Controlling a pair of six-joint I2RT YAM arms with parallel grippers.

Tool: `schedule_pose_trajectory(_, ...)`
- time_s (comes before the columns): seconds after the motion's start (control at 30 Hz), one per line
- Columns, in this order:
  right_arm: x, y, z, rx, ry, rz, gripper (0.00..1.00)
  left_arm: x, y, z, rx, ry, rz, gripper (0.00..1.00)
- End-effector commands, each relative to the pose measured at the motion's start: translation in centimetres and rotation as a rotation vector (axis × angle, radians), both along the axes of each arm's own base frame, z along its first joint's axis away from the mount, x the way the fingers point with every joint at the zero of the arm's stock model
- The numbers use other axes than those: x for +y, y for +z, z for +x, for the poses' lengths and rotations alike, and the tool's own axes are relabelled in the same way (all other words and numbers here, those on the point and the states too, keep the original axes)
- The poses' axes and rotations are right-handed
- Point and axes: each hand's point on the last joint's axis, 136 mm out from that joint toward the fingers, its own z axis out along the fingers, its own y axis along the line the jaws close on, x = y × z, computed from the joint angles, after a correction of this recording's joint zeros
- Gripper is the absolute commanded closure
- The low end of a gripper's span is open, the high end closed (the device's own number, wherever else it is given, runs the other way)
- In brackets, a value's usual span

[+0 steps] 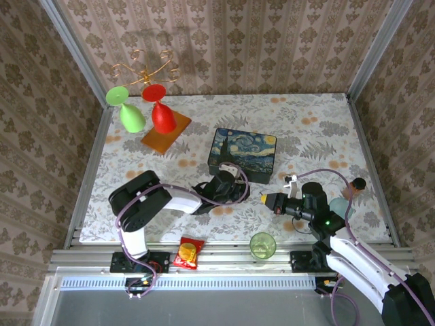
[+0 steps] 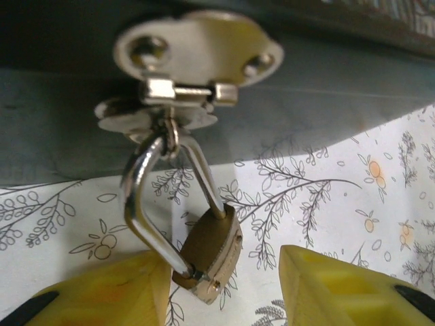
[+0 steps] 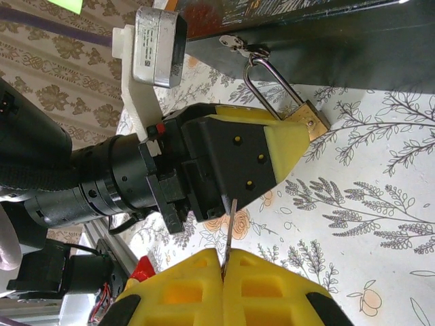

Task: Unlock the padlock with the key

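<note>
Padlock (image 2: 212, 255) hangs by its shackle from the box clasp (image 2: 197, 51), its brass body dangling between the parted fingers of the left gripper (image 2: 221, 275), not yet pinched. Small, light, hard and smooth, it will likely swing and twist, so pinch the body's flat sides. Right gripper (image 3: 224, 261) is clamped on the key (image 3: 230, 227).

You find the box (image 1: 242, 156) mid-table (image 1: 319, 129), the padlock (image 2: 211, 258) hanging from the clasp (image 2: 183, 95) on its near wall. The left gripper (image 2: 228, 278) sits just near of the box, one finger on either side of the padlock. The right gripper (image 3: 223, 261) lies to its right, the key (image 3: 230, 231) between its fingers. At far left, the left and right goblets hang upside down from the rack on the board (image 1: 160, 141). At the near edge, the packet (image 1: 188, 252) lies left of the cup (image 1: 262, 245).
</note>
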Motion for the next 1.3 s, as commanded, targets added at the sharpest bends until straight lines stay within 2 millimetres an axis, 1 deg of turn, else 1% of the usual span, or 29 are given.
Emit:
schedule_pose_trajectory(0.0, -0.5, -0.9, -0.1, 0.007, -0.018, -0.024, 1.00, 1.1, -1.5, 1.0, -0.026, 0.100, 0.070, 0.54)
schedule_pose_trajectory(0.13, -0.6, -1.1, -0.1, 0.010, -0.025, -0.021, 1.00, 0.3, -1.8, 0.7, -0.087, 0.131, -0.009, 0.56)
schedule_pose_trajectory(0.23, -0.7, -1.1, -0.1, 0.011, -0.028, -0.023, 1.00, 0.3, -3.0, 0.6, -0.069, 0.168, -0.027, 0.57)
schedule_pose_trajectory(0.27, -0.7, -1.2, -0.2, 0.013, -0.029, -0.023, 1.00, 0.5, -3.5, 0.6, -0.056, 0.182, -0.028, 0.59)
schedule_pose_trajectory(0.3, -0.7, -1.2, -0.2, 0.012, -0.030, -0.024, 1.00, 0.8, -3.9, 0.5, -0.049, 0.194, -0.020, 0.64)
schedule_pose_trajectory(0.33, -0.8, -1.2, -0.2, 0.012, -0.031, -0.025, 1.00, 1.1, -4.0, 0.5, -0.045, 0.203, -0.011, 0.65)
schedule_pose_trajectory(0.4, -1.0, -1.4, -0.3, 0.015, -0.038, -0.028, 1.00, 1.7, -3.6, 0.1, -0.043, 0.226, 0.012, 0.65)
schedule_pose_trajectory(0.5, -1.1, -1.4, -0.4, 0.014, -0.042, -0.029, 1.00, 2.0, -2.7, -0.7, -0.001, 0.233, -0.018, 0.63)
schedule_pose_trajectory(0.57, -1.2, -1.5, -0.4, 0.014, -0.046, -0.029, 1.00, 1.6, -2.9, -1.2, 0.041, 0.227, -0.045, 0.60)
schedule_pose_trajectory(0.67, -1.2, -1.6, -0.3, 0.016, -0.046, -0.032, 1.00, 0.9, -4.2, -2.1, 0.105, 0.217, -0.095, 0.60)
schedule_pose_trajectory(0.77, -1.1, -1.5, -0.2, 0.017, -0.041, -0.032, 1.00, 0.9, -4.8, -2.5, 0.113, 0.217, -0.077, 0.62)
schedule_pose_trajectory(0.9, -1.1, -1.4, -0.1, 0.014, -0.041, -0.034, 1.00, 1.2, -4.2, -2.6, 0.093, 0.216, -0.060, 0.67)
schedule_pose_trajectory(0.97, -1.1, -1.5, -0.2, 0.017, -0.041, -0.035, 1.00, 1.3, -3.9, -2.6, 0.081, 0.206, -0.045, 0.76)
schedule_pose_trajectory(1.0, -1.1, -1.6, -0.2, 0.017, -0.043, -0.036, 1.00, 1.4, -4.0, -2.7, 0.081, 0.203, -0.039, 0.77)
schedule_pose_trajectory(1.03, -1.2, -1.6, -0.1, 0.019, -0.044, -0.034, 1.00, 1.4, -4.1, -2.7, 0.082, 0.200, -0.035, 0.76)
schedule_pose_trajectory(1.13, -1.2, -1.7, -0.2, 0.019, -0.045, -0.034, 1.00, 1.2, -4.3, -3.0, 0.091, 0.190, -0.036, 0.67)
schedule_pose_trajectory(1.17, -1.2, -1.7, -0.1, 0.019, -0.045, -0.034, 1.00, 1.2, -4.2, -3.0, 0.089, 0.188, -0.039, 0.66)
schedule_pose_trajectory(1.2, -1.2, -1.7, -0.2, 0.021, -0.044, -0.034, 1.00, 1.2, -4.1, -3.1, 0.087, 0.186, -0.042, 0.66)
schedule_pose_trajectory(1.27, -1.2, -1.7, -0.1, 0.021, -0.045, -0.035, 1.00, 1.2, -3.9, -3.2, 0.079, 0.179, -0.029, 0.68)
